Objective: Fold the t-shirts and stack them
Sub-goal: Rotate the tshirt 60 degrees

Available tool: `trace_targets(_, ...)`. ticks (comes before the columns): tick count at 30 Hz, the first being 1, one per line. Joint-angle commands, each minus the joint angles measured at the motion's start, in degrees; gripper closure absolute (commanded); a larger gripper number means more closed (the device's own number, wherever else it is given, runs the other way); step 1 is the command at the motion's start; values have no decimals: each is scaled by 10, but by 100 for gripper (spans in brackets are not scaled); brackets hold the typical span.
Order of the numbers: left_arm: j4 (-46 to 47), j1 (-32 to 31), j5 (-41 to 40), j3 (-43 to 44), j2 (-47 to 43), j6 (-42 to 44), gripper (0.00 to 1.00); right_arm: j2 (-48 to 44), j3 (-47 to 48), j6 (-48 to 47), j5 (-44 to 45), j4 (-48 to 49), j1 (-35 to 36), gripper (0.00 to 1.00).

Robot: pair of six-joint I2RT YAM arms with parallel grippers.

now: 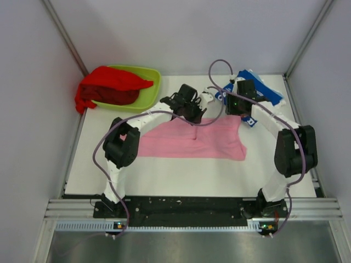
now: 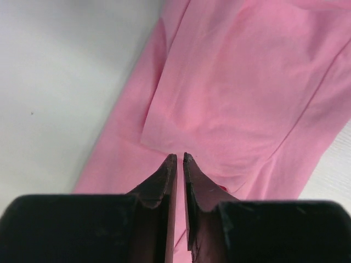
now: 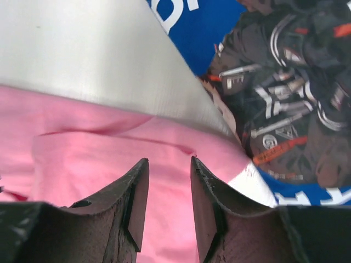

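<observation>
From above, the pink shirt (image 1: 192, 143) lies spread mid-table, the red shirt (image 1: 109, 87) is draped over the green tray (image 1: 153, 82), and the blue shirt (image 1: 263, 90) lies far right. In the left wrist view, the left gripper (image 2: 178, 156) is closed over pink cloth, holding nothing. In the right wrist view, the right gripper (image 3: 170, 161) is parted above the pink edge.

The pink shirt (image 1: 186, 143) is soft matt cloth, the table (image 1: 181, 175) smooth, the tray (image 1: 152, 90) plastic

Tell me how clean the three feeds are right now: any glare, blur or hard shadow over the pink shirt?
Top external: even, soft light, no hard shadow on the pink shirt, detail coarse. Left wrist: cloth folds sharp, the dark left tool underexposed and soft. Right wrist: mild sheen on the table, print on the blue shirt slightly blurred, right tool dark.
</observation>
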Motion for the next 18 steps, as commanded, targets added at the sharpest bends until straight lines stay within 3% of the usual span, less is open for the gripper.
trace_targets(1,-2,-6,64,20,-9,16,86,-101,-50,73,-25,-7,-5,67)
trace_targets(4,6,-6,74,36,37,2,86,-139,-122,120,-52,2,-5,77)
trace_targets(8,7,-3,18,43,79,10,87,-183,-227,164,-45,37,-5,86)
trace_targets(15,8,15,-37,37,73,38,88,-172,-309,205,-32,73,-16,90)
trace_targets(18,-33,23,-48,32,18,75,85,-191,-312,209,-30,73,-19,91)
